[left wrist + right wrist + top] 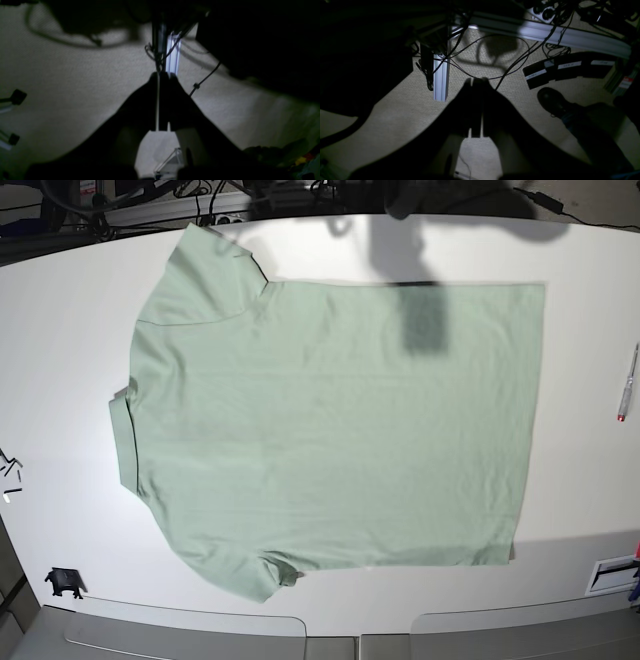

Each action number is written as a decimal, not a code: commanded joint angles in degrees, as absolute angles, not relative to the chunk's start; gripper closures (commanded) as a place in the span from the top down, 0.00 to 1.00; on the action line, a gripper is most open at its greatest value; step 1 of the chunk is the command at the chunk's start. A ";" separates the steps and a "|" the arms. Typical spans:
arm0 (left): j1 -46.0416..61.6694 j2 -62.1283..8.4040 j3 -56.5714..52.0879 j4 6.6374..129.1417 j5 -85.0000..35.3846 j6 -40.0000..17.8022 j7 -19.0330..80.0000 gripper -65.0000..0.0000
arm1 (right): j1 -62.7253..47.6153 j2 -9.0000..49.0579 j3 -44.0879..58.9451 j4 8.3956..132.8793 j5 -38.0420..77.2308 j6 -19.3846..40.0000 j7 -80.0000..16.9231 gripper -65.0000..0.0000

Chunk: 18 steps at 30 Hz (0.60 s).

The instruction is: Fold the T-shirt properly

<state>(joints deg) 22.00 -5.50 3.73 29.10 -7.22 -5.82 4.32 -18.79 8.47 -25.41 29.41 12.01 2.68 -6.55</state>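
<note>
The left claw [163, 75] hangs with its dark fingers pressed together on nothing, over beige carpet and an upright aluminium rail [173, 53]; the right claw [477, 81] is likewise closed and empty above the same kind of floor, with a rail [441, 75] and a black shoe [551, 101] near it. Neither claw appears in the base view, where the T-shirt [330, 420] lies flat and spread on the white counter [60, 380], collar toward that view's left edge. A pen [626, 383] lies on the counter well apart from the T-shirt, beyond its hem.
</note>
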 commanded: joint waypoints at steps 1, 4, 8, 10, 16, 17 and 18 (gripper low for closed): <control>23.88 -6.11 3.75 30.20 -7.07 -5.93 4.29 0.00 | -20.40 9.28 -25.41 30.68 11.92 2.55 -6.24 0.00; 28.12 -7.49 3.75 35.29 -7.09 -5.93 4.29 0.00 | -24.29 11.29 -25.41 35.77 11.92 2.55 -6.24 0.00; 35.14 -9.98 3.73 44.01 -7.11 -5.93 4.27 0.00 | -30.30 14.55 -25.39 43.70 11.94 2.55 -6.28 0.00; 38.79 -11.51 3.73 48.82 -7.14 -5.96 4.29 0.00 | -33.52 16.38 -25.39 48.05 11.94 2.55 -6.33 0.00; 51.05 -17.23 3.73 64.66 -12.51 -5.96 4.34 0.00 | -44.21 23.16 -25.39 62.89 11.97 2.50 -6.55 0.00; 53.06 -18.24 3.73 67.53 -12.58 -5.96 4.34 0.00 | -45.95 24.36 -25.39 65.56 11.97 2.50 -6.55 0.00; 55.09 -19.31 3.73 70.41 -12.51 -5.96 4.40 0.00 | -47.68 25.56 -25.21 68.31 11.97 2.50 -6.63 0.00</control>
<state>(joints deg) 54.13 -19.14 3.73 70.30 -12.16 -5.82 4.84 -47.20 25.34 -25.28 67.92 12.03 2.26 -7.73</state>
